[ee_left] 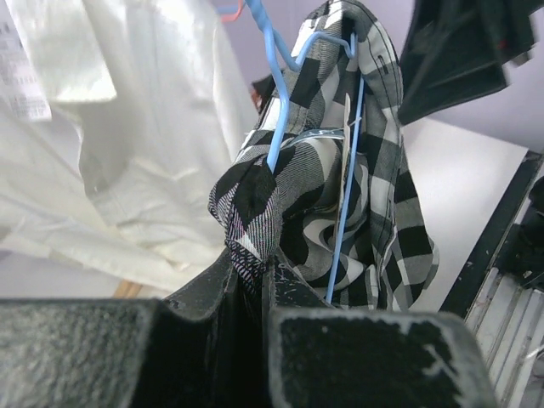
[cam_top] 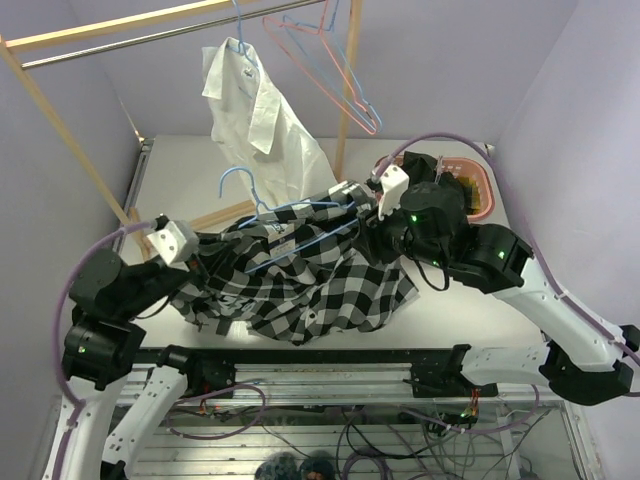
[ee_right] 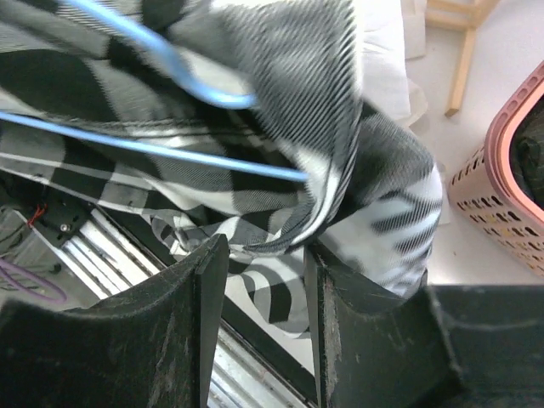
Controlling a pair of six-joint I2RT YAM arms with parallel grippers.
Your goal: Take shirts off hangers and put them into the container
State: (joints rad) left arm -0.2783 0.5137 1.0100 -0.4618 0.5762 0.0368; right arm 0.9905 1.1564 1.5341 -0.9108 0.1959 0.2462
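**One high view, two wrist close-ups**

The top camera sits above and behind the arm bases, looking down and forward across the bench (cam_top: 180,170) to the rail (cam_top: 150,38). The left wrist camera looks along the left claw (ee_left: 252,270), very close, up at the checked shirt (ee_left: 382,195). The right wrist camera looks past the right claw (ee_right: 263,255), equally close, with the pink basket (ee_right: 493,187) at its right edge. All three views share the checked shirt and its blue hanger (ee_left: 276,110).

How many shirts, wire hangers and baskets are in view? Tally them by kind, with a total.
Shirts: 2, a black-and-white checked flannel shirt and a plain white shirt
Thin wire hangers: 4, three light blue hangers, one pink hanger
Pink slotted plastic basket: 1
Total: 7
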